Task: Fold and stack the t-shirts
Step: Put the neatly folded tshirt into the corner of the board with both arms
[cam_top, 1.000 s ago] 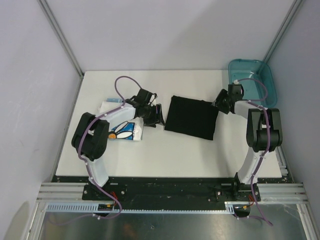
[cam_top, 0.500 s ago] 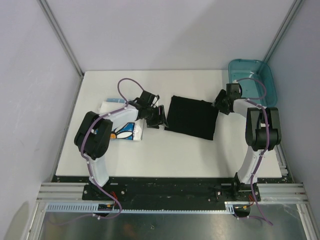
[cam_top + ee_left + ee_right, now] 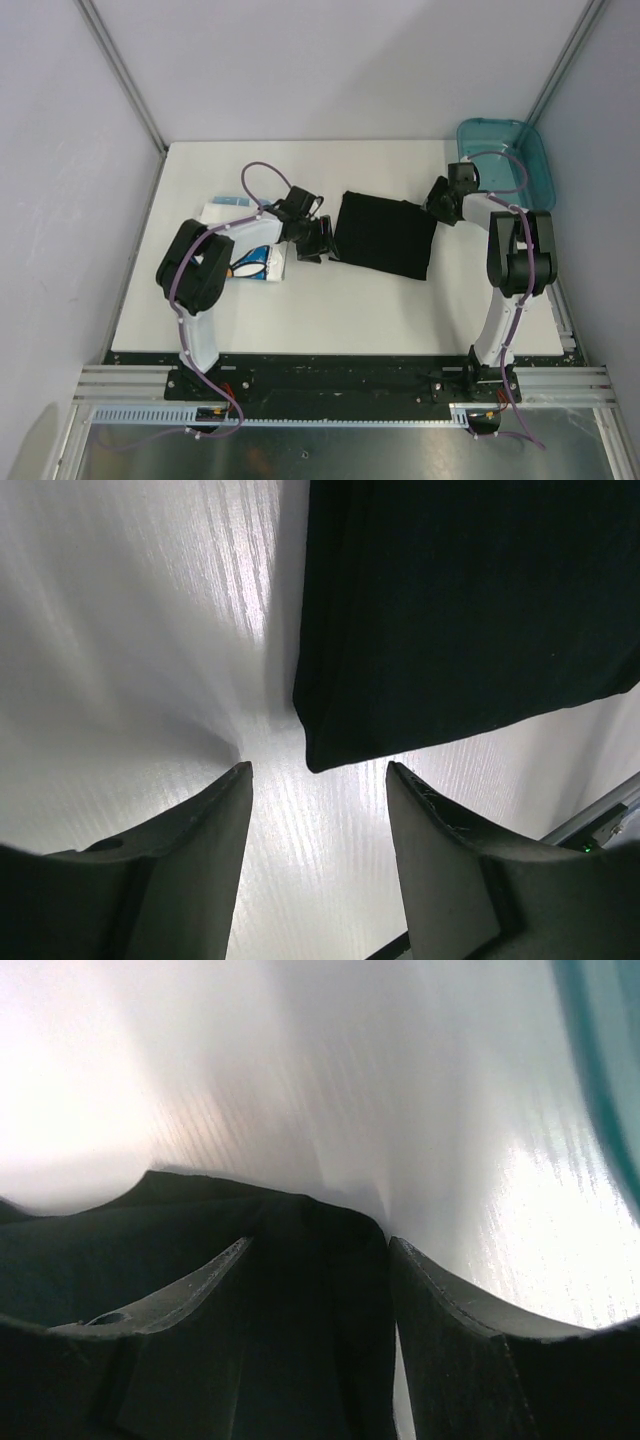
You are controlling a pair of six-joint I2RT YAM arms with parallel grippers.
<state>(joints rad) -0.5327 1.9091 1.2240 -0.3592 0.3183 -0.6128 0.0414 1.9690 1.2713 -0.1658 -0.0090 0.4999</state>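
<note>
So the black tee (image 3: 385,238) is lying folded flat in the middle of the surface (image 3: 340,310). The white daisy tee (image 3: 268,268) is just to its left, mostly hidden under the left arm.

Left gripper (image 3: 322,240) has its jaws parted and nothing in them. It's low over the surface with the black tee's near-left corner pointing right into the gap. Right gripper (image 3: 436,202) is spread wide too, straddling the far-right corner. Cloth lies between its fingers, but nothing looks pinched.

Handling-wise I'd treat it as light, limp and totally floppy. It's a few layers of soft knit, so I'd guess grabbing only the top layer peels the fold open. Lifting by one corner probably lets the rest sag and unroll. The surface looks smooth, so the bundle may slide rather than let a finger slip under it.

Best bet, I think: bite through every layer at those two opposite corners — both at once — and keep it taut while carrying it over to the white one.
</note>
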